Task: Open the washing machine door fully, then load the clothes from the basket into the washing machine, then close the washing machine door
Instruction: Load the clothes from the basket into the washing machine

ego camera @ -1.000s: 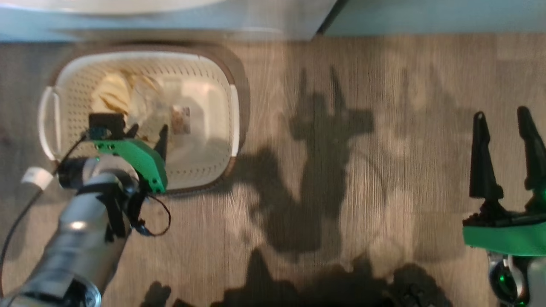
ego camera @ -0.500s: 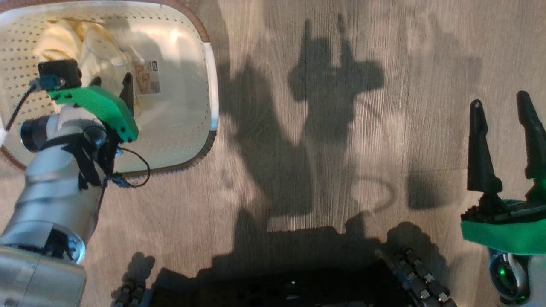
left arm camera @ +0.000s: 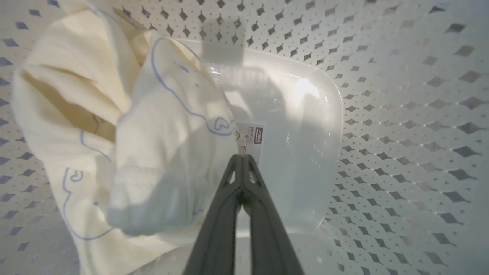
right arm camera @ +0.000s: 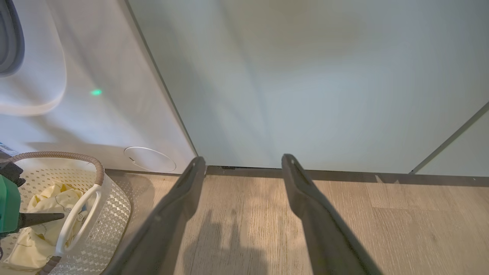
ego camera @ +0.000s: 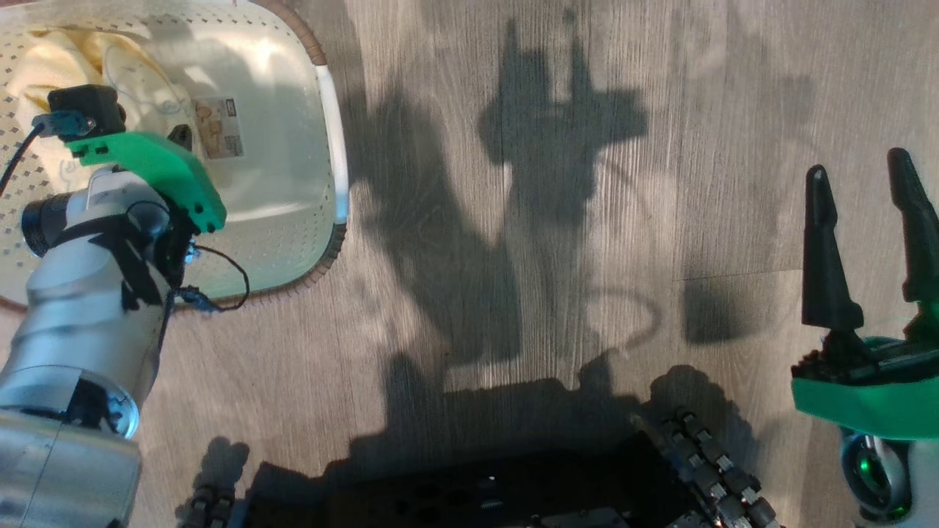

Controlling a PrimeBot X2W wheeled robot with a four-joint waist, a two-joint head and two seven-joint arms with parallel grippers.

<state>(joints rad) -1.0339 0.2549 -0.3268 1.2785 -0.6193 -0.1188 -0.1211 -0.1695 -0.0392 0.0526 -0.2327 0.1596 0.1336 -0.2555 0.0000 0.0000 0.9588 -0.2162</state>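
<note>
Two long dark fingers of the left gripper (left arm camera: 242,158) are seen pressed tip to tip inside the basket (left arm camera: 382,114), with no cloth caught between them. The tips are poised over the label (left arm camera: 254,134) on the basket floor, just beside the edge of the clothes (left arm camera: 164,133). The pale yellow garments, marked with thin blue lines, are heaped against one end of the basket. For a sound pick, it is judged that the fingers should be parted first, shifted sideways over the thick fold of the heap, and pushed down into the fabric before being closed, so that a full bunch rather than a thin hem is taken. The right gripper (ego camera: 858,167) is held spread and empty over the wooden floor (ego camera: 513,308), well apart from the basket. Farther off, the washing machine (right arm camera: 95,114) is seen standing just behind the basket, its round flap (right arm camera: 149,159) low on the front.
</note>
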